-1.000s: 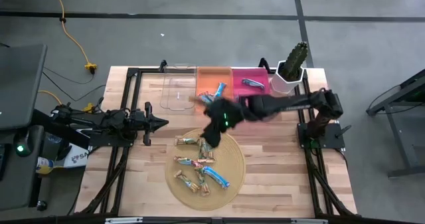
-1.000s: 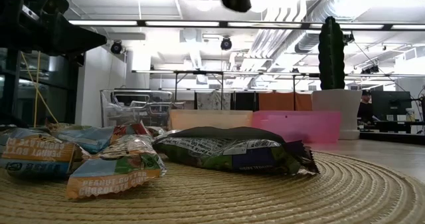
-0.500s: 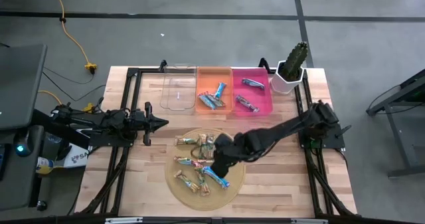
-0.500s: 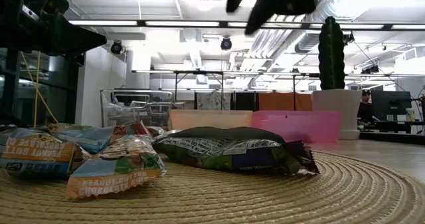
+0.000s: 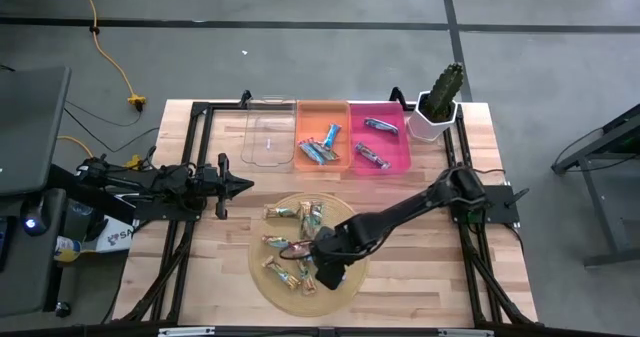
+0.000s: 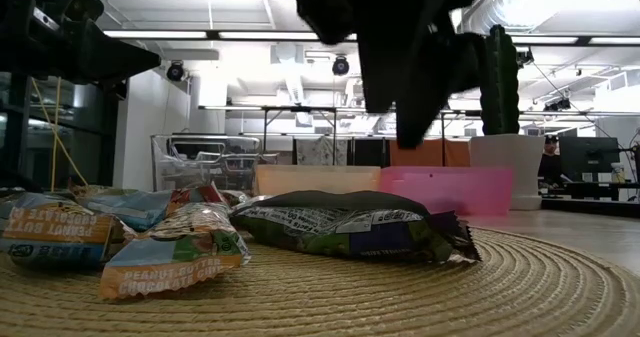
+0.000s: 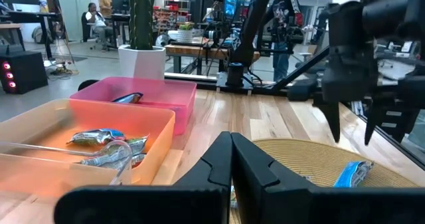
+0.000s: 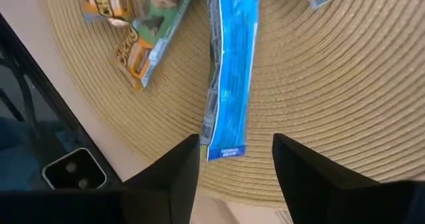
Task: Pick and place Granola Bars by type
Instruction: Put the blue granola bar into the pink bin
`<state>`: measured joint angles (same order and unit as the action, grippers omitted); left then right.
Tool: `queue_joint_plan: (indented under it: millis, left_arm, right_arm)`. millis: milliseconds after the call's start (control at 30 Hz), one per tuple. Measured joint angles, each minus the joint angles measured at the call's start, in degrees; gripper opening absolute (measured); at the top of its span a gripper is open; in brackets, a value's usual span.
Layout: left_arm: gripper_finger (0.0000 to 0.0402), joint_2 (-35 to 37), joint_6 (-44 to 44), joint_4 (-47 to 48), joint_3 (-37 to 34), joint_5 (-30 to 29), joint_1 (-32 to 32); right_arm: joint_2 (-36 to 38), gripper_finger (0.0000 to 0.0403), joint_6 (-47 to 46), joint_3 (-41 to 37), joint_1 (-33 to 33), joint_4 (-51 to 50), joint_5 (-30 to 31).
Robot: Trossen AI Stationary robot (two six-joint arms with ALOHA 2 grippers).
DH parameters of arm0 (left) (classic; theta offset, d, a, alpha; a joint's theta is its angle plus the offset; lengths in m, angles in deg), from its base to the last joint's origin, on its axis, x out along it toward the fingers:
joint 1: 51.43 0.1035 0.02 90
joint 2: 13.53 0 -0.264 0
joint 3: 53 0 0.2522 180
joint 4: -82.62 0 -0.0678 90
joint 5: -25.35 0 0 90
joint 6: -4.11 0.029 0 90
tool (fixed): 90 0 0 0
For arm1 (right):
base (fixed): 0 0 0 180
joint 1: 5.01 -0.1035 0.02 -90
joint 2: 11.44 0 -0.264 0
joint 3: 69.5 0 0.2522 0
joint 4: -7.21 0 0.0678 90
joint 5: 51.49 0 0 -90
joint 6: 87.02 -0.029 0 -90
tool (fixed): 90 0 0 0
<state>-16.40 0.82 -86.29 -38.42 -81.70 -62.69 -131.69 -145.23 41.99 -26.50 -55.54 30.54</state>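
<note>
Several granola bars point(image 5: 283, 213) lie on a round woven mat point(image 5: 355, 232) near the table's front edge. My right gripper point(image 5: 325, 267) hovers open above the mat's near part, fingers pointing down. In the right wrist view a bright blue bar point(image 8: 231, 64) lies flat on the mat, below and just ahead of the open right gripper point(image 8: 232, 159). The left wrist view shows the right gripper point(image 7: 350, 125) above that blue bar point(image 7: 352, 173), apart from it. My left gripper point(image 5: 238, 185) waits shut at the table's left. In the low view a dark bar point(image 6: 345, 227) lies on the mat.
Three bins stand in a row at the far edge: clear point(image 5: 268, 137), orange point(image 5: 322, 155) holding blue bars, pink point(image 5: 398, 155) holding dark bars. A potted cactus point(image 5: 438, 105) stands right of them. Tan and green bars point(image 8: 143, 34) lie close beside the blue one.
My right arm has swung from near the orange bin toward the table's near edge and come down over the mat, ending above the blue bar on the mat's near part. The bars on the mat have stayed put.
</note>
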Motion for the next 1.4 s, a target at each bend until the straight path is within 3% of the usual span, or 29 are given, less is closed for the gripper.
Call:
queue_joint_plan:
  millis: [400, 667, 1100, 1400]
  left_arm:
    - [0.0001, 0.0, 0.0, 0.0, 0.0, 0.0, 0.0]
    - [0.0001, 0.0, 0.0, 0.0, 0.0, 0.0, 0.0]
    - [0.0001, 0.0, 0.0, 0.0, 0.0, -0.1, 0.0]
    - [0.0001, 0.0, 0.0, 0.0, 0.0, -0.1, 0.0]
  right_arm:
    - [-1.3, 0.0239, -0.3, 0.0, 0.0, 3.6, 2.6]
    - [-1.3, 0.0241, -0.3, 0.0, -0.3, 3.2, 7.5]
    - [-6.8, 0.0241, -0.9, 0.0, -2.8, 4.5, 3.9]
    - [-7.8, 0.024, -2.8, 0.1, -3.0, 6.6, 9.5]
